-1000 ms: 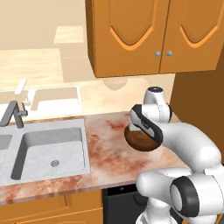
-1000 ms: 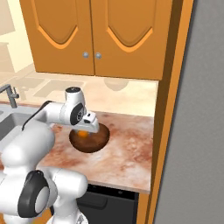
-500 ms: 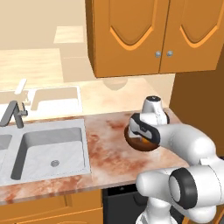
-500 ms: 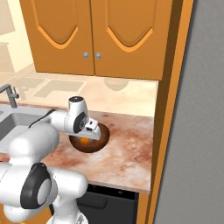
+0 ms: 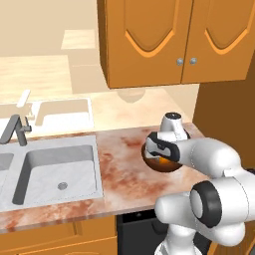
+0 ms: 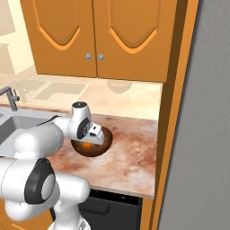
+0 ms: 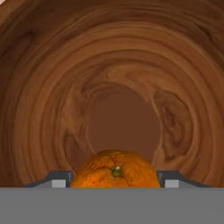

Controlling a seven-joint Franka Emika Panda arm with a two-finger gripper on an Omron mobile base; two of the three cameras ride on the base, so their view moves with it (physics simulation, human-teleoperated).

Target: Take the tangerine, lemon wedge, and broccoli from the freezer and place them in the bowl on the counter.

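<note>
My gripper (image 7: 114, 181) is lowered into the dark-brown wooden bowl (image 7: 118, 78), its jaws open around the tangerine (image 7: 114, 171), a small bright-orange fruit with its stem dimple facing the camera. The bowl (image 5: 163, 168) stands on the marbled counter (image 5: 124, 174) to the right of the sink. From the right, the gripper (image 6: 92, 138) covers most of the bowl (image 6: 93, 152), and an orange patch of the tangerine (image 6: 84, 145) shows under the hand. The grey freezer (image 6: 206, 134) rises at the far right. The lemon wedge and the broccoli are out of view.
A grey inset sink (image 5: 55, 169) with a faucet (image 5: 15, 129) lies left of the bowl. Orange wall cabinets (image 5: 164, 40) hang above the counter. A black appliance (image 6: 112, 211) sits under the counter's front edge. A tall orange side panel (image 6: 173, 112) stands between counter and freezer.
The hand has sunk lower into the bowl with the tangerine still between the fingers. The bowl and the cameras have not moved.
</note>
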